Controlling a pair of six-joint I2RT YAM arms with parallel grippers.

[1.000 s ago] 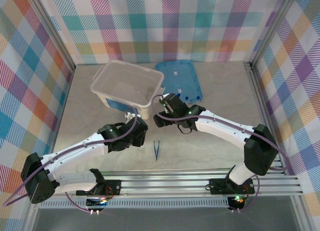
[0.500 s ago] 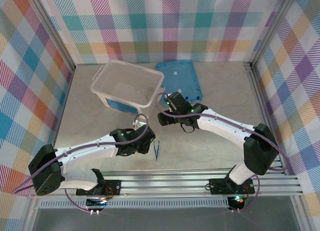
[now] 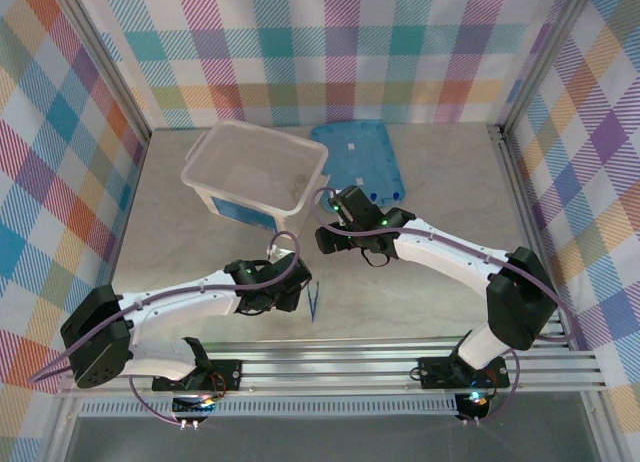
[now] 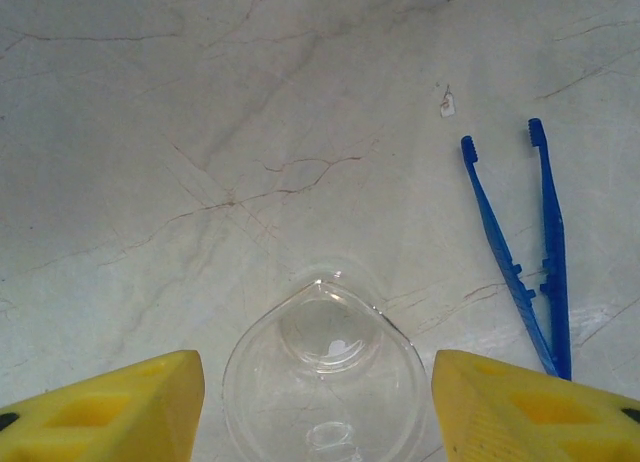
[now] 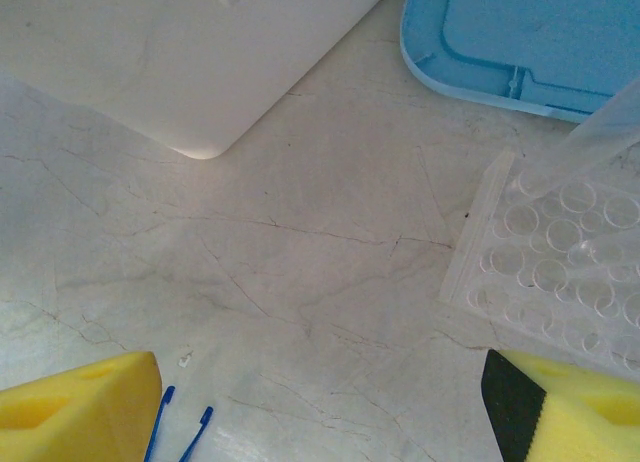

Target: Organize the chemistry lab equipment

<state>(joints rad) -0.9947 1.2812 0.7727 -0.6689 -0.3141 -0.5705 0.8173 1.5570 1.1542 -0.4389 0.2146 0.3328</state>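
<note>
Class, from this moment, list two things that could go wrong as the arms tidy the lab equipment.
1. The glass vessel sits between the fingers of the left gripper, with the tweezers close beside it; a hard squeeze or slip could crack or tip it.
2. The open right gripper hangs near the clear rack with two tubes standing in it; a sideways sweep might topple the tubes.

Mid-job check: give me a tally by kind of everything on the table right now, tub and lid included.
Blue tweezers: 1
Clear glass flask: 1
Clear tube rack: 1
Clear tubes standing in the rack: 2
White tub: 1
Blue lid: 1
Total: 7
</note>
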